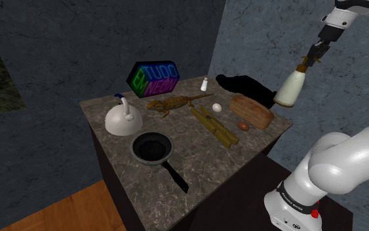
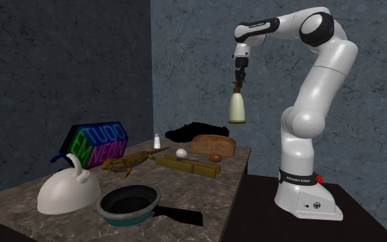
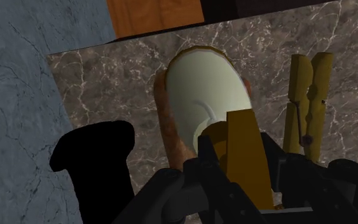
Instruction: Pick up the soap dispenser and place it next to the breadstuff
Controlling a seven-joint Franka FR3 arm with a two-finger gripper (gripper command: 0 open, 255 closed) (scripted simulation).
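A cream soap dispenser [image 1: 290,88] with a golden pump top hangs in the air, tilted, above the table's far right corner. My gripper [image 1: 309,60] is shut on its pump head. In the second exterior view the dispenser [image 2: 237,108] dangles from the gripper [image 2: 239,81] well above the brown bread loaf [image 2: 213,144]. The loaf [image 1: 250,110] lies on the table near that corner. In the wrist view the bottle [image 3: 206,95] extends away from the gripper [image 3: 241,172], and a strip of the loaf [image 3: 170,127] shows beside the bottle.
The stone-topped table [image 1: 196,154] also carries a white kettle [image 1: 123,120], a dark pan [image 1: 153,148], a neon sign [image 1: 153,78], a lizard figure [image 1: 173,103], a white egg [image 1: 217,107], a brown egg [image 1: 243,126], a salt shaker [image 1: 204,84], a yellow clothespin [image 1: 213,125] and a black object [image 1: 245,85].
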